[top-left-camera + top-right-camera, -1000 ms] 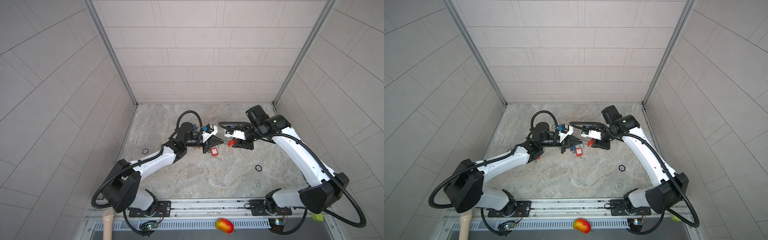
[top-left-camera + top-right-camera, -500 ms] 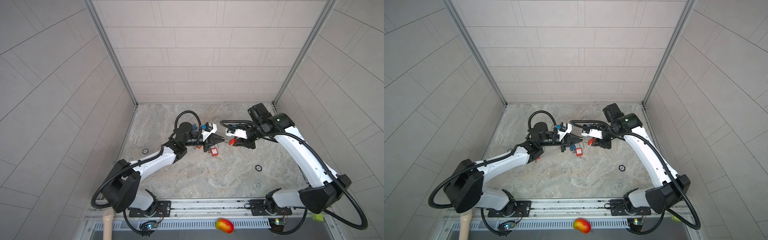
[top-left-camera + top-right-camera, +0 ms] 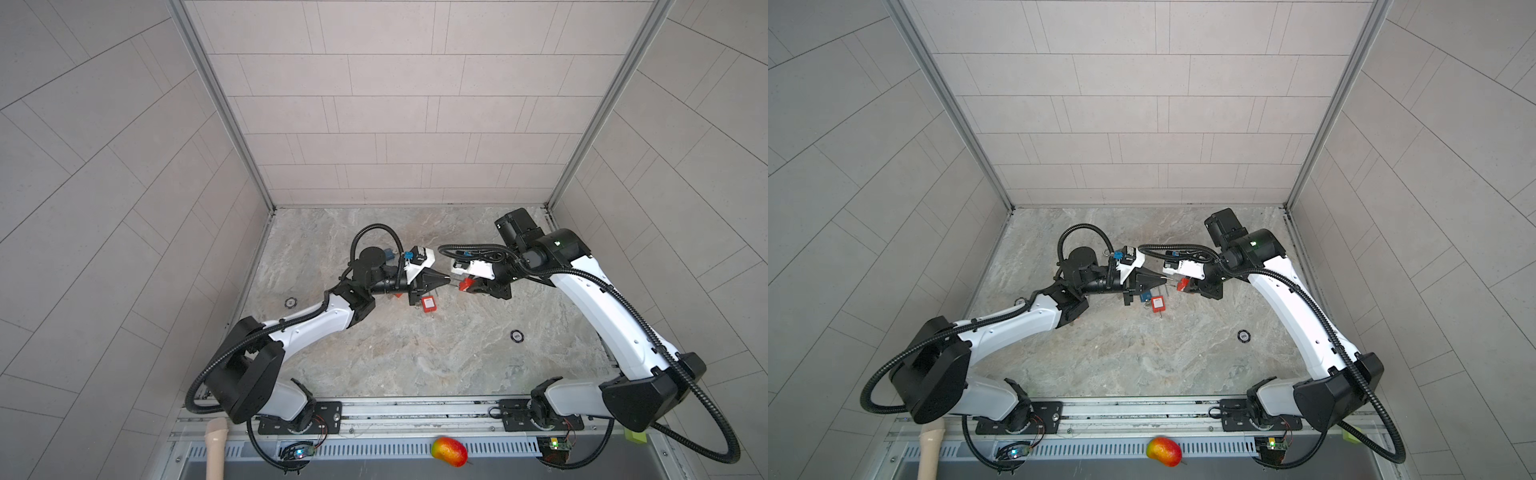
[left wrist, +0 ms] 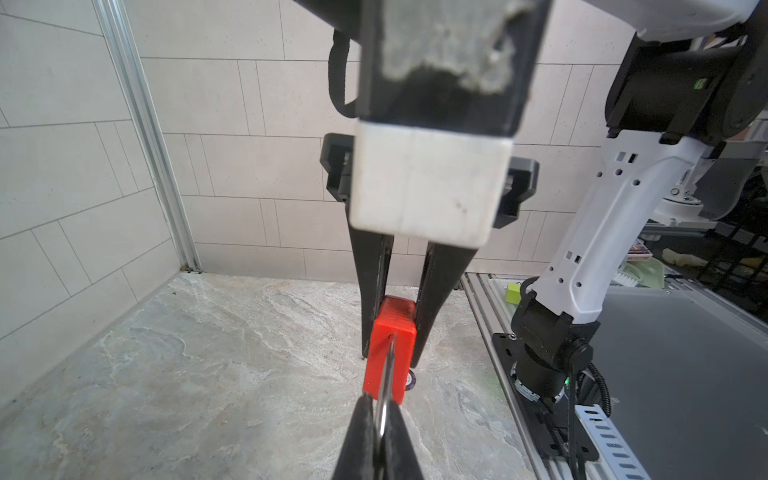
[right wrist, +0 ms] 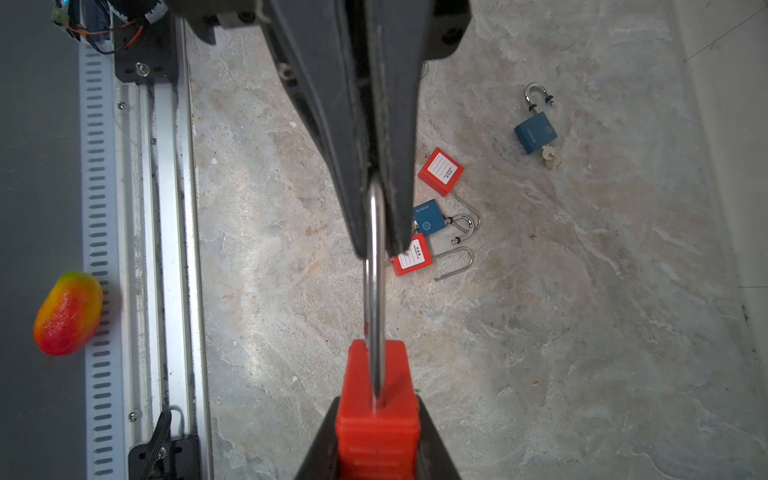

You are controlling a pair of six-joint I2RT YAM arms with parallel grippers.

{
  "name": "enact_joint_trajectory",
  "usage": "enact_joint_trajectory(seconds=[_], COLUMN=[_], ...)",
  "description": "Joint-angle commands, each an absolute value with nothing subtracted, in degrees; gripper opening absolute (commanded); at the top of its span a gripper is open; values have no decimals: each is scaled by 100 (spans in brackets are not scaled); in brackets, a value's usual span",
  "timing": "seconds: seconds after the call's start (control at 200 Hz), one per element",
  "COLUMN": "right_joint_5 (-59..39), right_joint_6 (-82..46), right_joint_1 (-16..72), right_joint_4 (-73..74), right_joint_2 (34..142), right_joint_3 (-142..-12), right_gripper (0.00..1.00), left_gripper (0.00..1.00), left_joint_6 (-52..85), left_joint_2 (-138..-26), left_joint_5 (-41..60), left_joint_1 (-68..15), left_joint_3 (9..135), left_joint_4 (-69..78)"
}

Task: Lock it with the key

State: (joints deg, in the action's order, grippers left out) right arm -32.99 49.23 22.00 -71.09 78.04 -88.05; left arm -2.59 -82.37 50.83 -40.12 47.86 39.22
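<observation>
Tightened right gripper (image 5: pixel 376 401) on red padlock (image 4: pixel 399 332) body, jaws closer than second ago. Swung right arm elbow (image 3: pixel 559 247) slightly toward right of frame, seen in both top views.

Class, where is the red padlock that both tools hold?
In both top views the red padlock hangs over mid-floor between the arms: right tool on its body, left tool on its shackle, near a loose padlock.

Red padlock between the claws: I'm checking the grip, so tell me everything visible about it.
The red padlock is a ribbed, plastic-looking block with a slim shiny metal shackle, held in the air above the tabletop. The right claw clamps its body; the left claw pinches the shackle's loop. Whether it is latched cannot be told.
</observation>
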Motion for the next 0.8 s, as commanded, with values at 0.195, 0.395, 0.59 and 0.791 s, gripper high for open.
enact_joint_trajectory(seconds=[0.195, 0.395, 0.59, 0.791], right_joint_5=[-4581, -4470, -4521, -4341], right_joint_6=[4743, 4728, 4747, 4792], right_joint_1=[2320, 2318, 2316, 2287], right_joint_4=[-6633, -6247, -6206, -6275], right_joint_2=[7939, 7919, 8000, 7937], right_joint_3=[-9115, -9043, -9125, -9088], right_gripper=[21, 21, 24, 32], left_gripper=[0, 0, 0, 0], left_joint_6=[-1074, -789, -128, 110], left_joint_2=[-8017, -8122, -8505, -8793], left_joint_5=[4781, 4901, 4862, 4887], left_joint_1=[-4386, -4386, -4378, -4373], left_joint_3=[4570, 4640, 4658, 4892], left_joint_4=[3907, 3877, 4747, 5183])
